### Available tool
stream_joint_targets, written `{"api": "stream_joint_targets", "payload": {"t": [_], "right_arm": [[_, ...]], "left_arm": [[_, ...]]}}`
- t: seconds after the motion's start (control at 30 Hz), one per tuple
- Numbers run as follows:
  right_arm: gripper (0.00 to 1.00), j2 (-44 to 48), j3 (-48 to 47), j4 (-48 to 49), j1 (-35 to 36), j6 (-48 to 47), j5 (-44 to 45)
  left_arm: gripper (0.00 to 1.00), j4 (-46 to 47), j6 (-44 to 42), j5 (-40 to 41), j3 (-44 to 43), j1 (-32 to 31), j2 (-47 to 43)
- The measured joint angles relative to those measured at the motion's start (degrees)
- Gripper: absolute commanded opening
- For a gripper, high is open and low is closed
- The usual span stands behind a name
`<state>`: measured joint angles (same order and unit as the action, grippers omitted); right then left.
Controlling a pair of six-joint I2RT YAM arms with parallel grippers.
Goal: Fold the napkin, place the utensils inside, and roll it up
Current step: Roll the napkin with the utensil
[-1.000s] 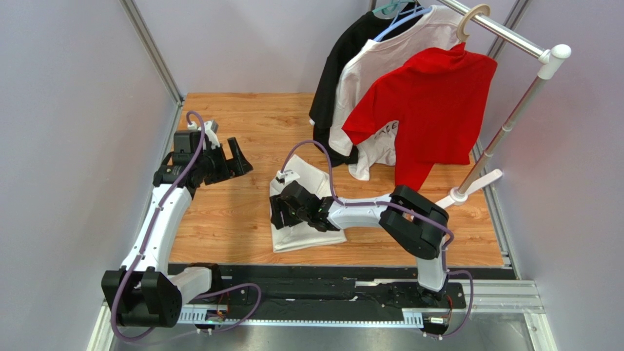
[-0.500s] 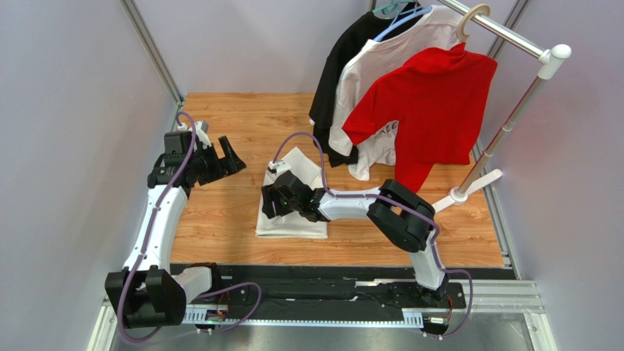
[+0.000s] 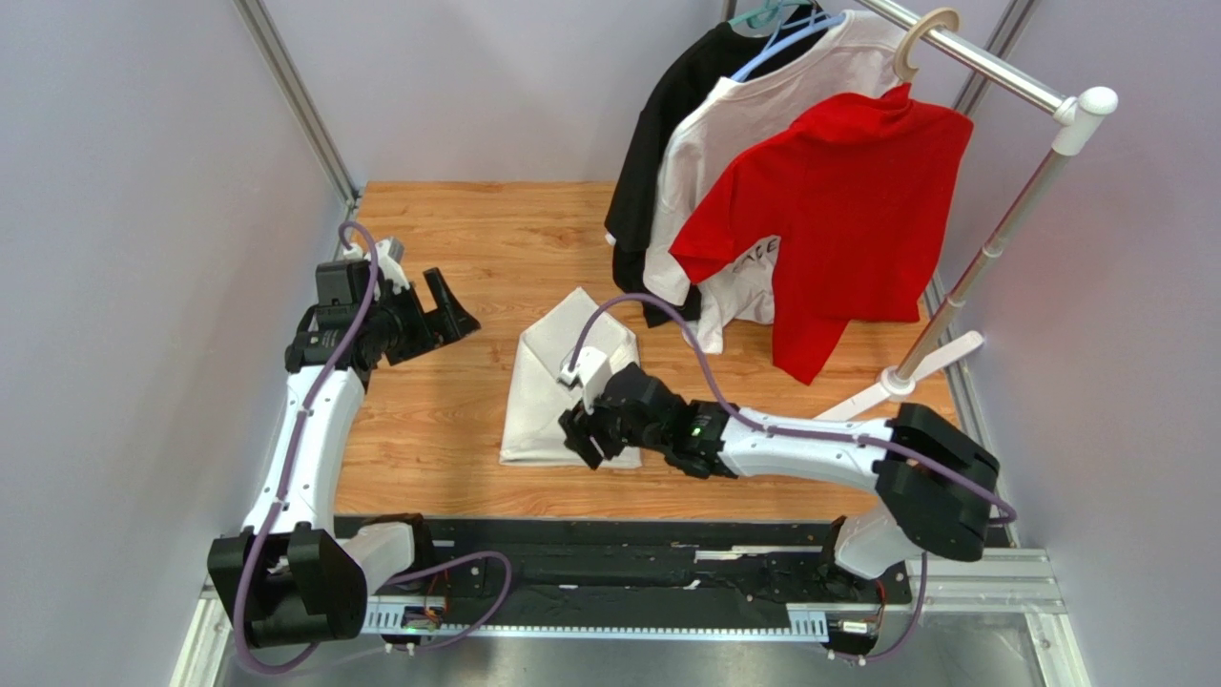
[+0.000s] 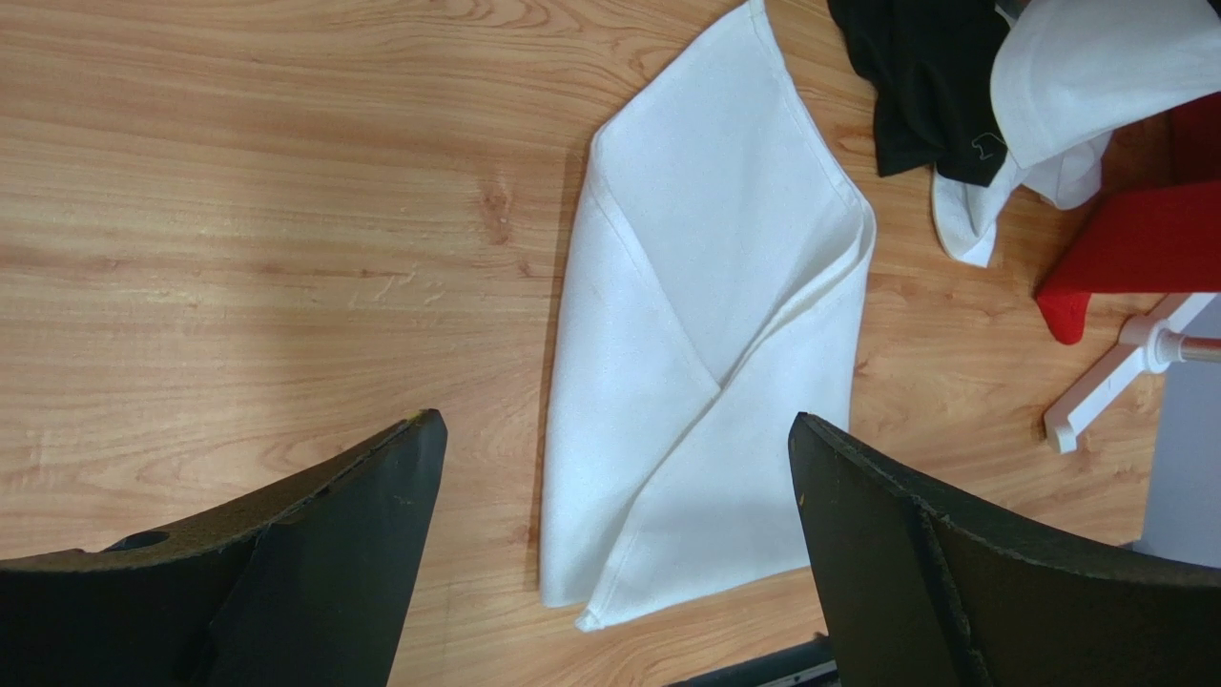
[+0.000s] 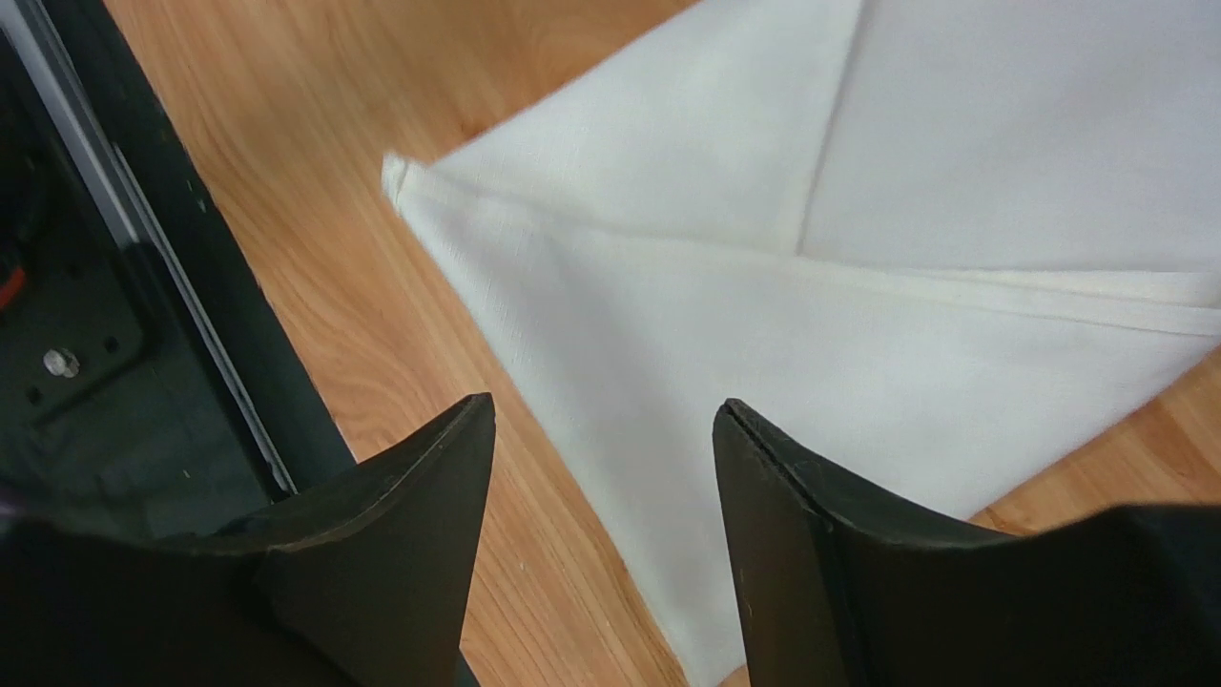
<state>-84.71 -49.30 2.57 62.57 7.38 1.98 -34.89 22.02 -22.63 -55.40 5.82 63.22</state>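
Folded napkin [image 3: 549, 390] lies flat on the table [image 3: 430, 430], both claws empty

In the top view the napkin sits a bit left of centre on the wood, folded into overlapping flaps kind of like an envelope, with one pointy corner aimed at the back wall, left of the shirts [image 3: 803, 186] hanging on the rack [image 3: 1003, 229] in the upper right. The right claw [image 3: 581, 432] hovers over the napkin's lower right edge, close to the black rail [image 3: 645, 537] at the bottom; its wrist view shows the fingers [image 5: 401, 501] moderately apart with just cloth [image 5: 803, 315] underneath, nothing pinched. The left claw [image 3: 459, 318] is off at the left of the frame, well apart from the napkin, and spread as wide as it goes. From its own camera the whole napkin [image 4: 702, 329] shows between the two fingers [image 4: 344, 530], and it holds nothing.
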Motion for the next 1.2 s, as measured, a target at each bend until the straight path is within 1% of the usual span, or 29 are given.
{"api": "stream_joint_targets", "payload": {"t": [0.23, 0.3, 0.33, 0.6, 0.77, 0.87, 1.1, 1.2], "right_arm": [[0.61, -7.7, -0.2, -1.6, 5.4, -9.5, 0.6], [0.6, -9.2, -1.4, -2.7, 6.8, -12.2, 1.3], [0.6, -10.8, -3.1, -3.2, 8.4, -15.1, 2.3], [0.55, -13.3, -4.0, -3.1, 10.9, -19.5, 6.8], [0.46, -15.2, -3.9, -2.1, 10.9, -21.4, 9.9], [0.42, -15.7, -3.5, -1.3, 10.9, -22.5, 11.3], [0.41, -17.3, -3.0, 0.2, 11.4, -23.8, 13.8], [0.38, -17.9, -3.0, 1.0, 12.1, -24.2, 15.1]], "left_arm": [[0.99, 0.0, 0.0, -0.2, 0.6, 0.0, 0.0], [0.99, 0.0, 0.0, -0.3, 0.6, 0.0, 0.0], [0.99, 0.0, 0.0, -0.3, 0.6, 0.0, 0.0], [0.99, 0.1, 0.1, -1.6, 0.6, 0.0, 0.0], [0.99, 0.3, 0.2, -2.4, 0.6, 0.0, 0.2], [0.99, 0.4, 0.2, -2.7, 0.6, 0.0, 0.3], [0.99, 0.5, 0.3, -3.9, 0.6, 0.1, 0.9], [0.99, 0.8, 0.4, -4.5, 0.6, 0.1, 1.2]]}}
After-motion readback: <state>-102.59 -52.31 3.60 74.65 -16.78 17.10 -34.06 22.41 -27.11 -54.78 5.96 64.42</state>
